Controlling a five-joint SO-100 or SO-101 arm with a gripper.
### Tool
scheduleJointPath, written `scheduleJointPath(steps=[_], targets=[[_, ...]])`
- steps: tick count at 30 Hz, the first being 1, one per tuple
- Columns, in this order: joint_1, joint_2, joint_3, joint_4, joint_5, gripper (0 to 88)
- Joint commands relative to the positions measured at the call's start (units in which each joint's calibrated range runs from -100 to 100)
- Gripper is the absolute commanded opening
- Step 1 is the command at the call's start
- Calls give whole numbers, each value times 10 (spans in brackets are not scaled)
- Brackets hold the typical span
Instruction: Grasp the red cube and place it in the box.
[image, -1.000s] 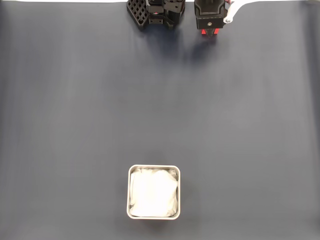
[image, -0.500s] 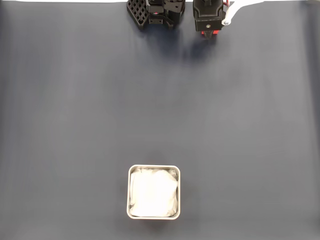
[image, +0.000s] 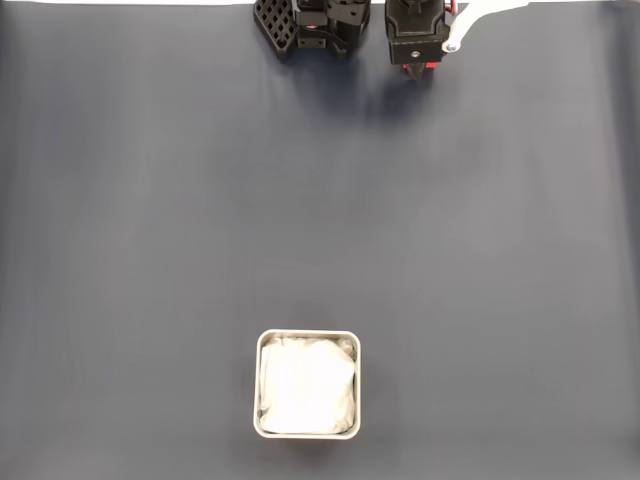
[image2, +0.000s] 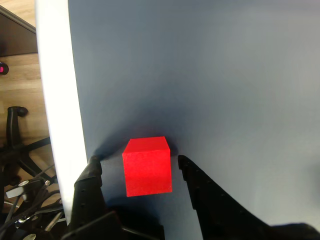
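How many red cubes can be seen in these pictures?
1. The red cube sits on the dark mat between the open jaws in the wrist view, near the mat's edge.

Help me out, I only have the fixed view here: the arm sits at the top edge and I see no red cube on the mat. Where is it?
Observer: In the wrist view the red cube sits on the dark mat, between the two fingers of the tool.
Operator: Is the tool closed on it?
Observer: No, it is open; there is a gap on each side of the cube.
Operator: Is the cube near the mat's edge?
Observer: Yes, the white table edge runs close beside it, far from the box.
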Motion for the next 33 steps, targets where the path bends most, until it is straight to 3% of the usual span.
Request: scheduleJointPath(steps=[1,20,33], targets=[[-5,-2,-2,-8,-3,316],[-5,-5,-2,-8,-1,91],[-6,-2,-9,-8,-1,83]])
